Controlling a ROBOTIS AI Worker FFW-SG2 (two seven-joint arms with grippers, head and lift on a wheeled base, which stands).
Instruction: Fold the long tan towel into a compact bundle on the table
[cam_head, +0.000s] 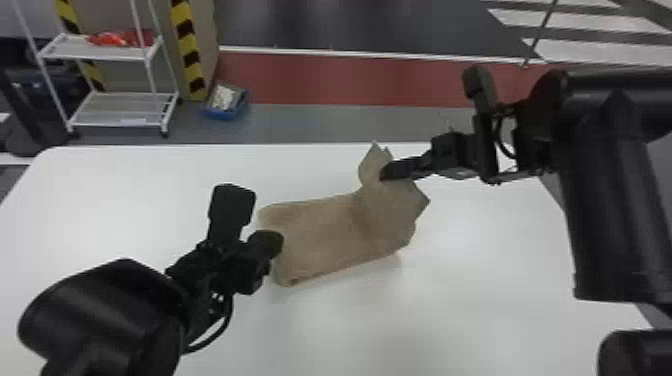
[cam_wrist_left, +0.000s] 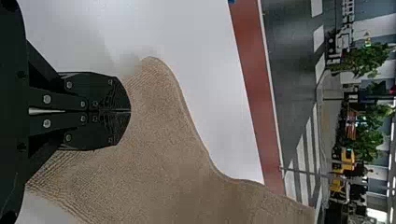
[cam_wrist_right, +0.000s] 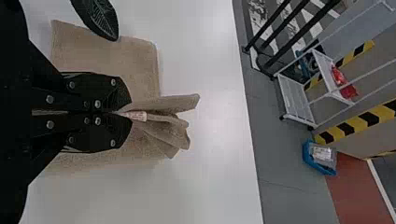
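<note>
Towel (cam_wrist_left: 173, 154) cut off by left wrist view's edge; tag (cam_wrist_right: 136, 115) print too small.

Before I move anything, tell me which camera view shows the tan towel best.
The head view: it takes in the towel from its flat end to the bunch in the right gripper. The right wrist view shows that bunch closer; the left wrist view, cloth near the left gripper.
</note>
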